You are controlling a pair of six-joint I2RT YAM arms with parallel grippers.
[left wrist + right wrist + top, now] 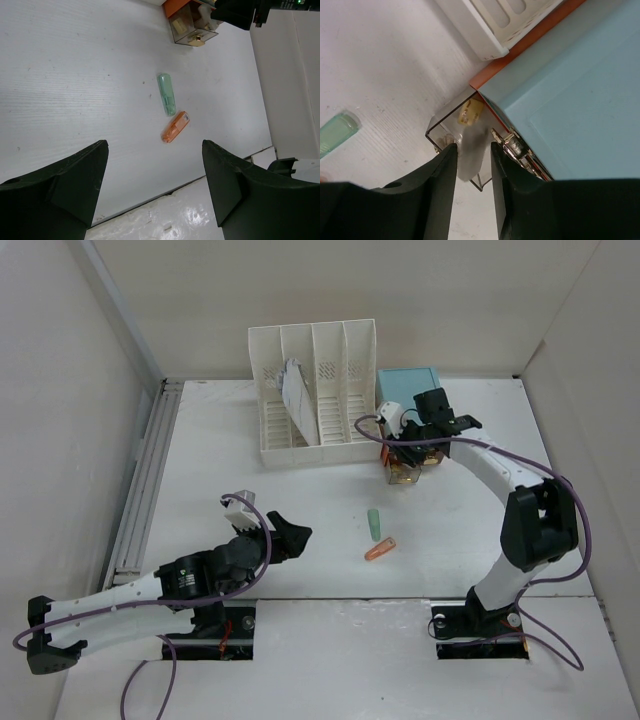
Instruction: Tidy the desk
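The white desk holds a green capped tube and an orange one near its middle; both also show in the left wrist view, green tube and orange tube. My left gripper hovers left of them, open and empty. My right gripper hangs over a clear drawer pulled out of the light-blue drawer box. Its jaws stand slightly apart with a blurred pale object between them, above the clear drawer. A yellowish item lies inside.
A white slotted file rack stands at the back, a notebook leaning in one slot. The blue box sits right of it. A grey rail runs along the left edge. White walls enclose the desk.
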